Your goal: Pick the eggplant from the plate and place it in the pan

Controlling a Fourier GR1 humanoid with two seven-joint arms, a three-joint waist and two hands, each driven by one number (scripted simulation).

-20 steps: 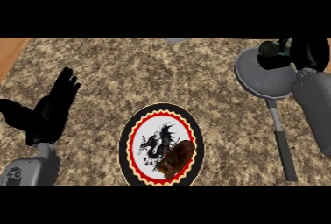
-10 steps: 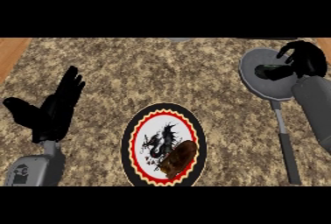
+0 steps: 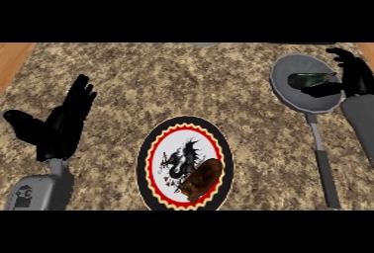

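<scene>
A dark eggplant (image 3: pixel 309 80) lies inside the grey pan (image 3: pixel 287 94) at the upper right of the counter. My right hand (image 3: pixel 352 74) is at the pan's right rim, fingers half bent and tips pointing left, its thumb close to the eggplant but not curled round it. The round plate (image 3: pixel 147 163), with a black rim, red-yellow ring and dragon picture, sits low in the middle. It carries a brown food item (image 3: pixel 201 179) on its lower right part. At the left my left hand (image 3: pixel 62 123) rests open with its fingers up, apart from the plate.
The pan's long grey handle (image 3: pixel 323 163) runs toward me, right of the plate. A wooden strip (image 3: pixel 11 59) borders the speckled counter at the upper left.
My right hand has moved right, off the middle of the pan, and opened. The eggplant it covered now shows lying in the pan. The left hand has barely shifted.
</scene>
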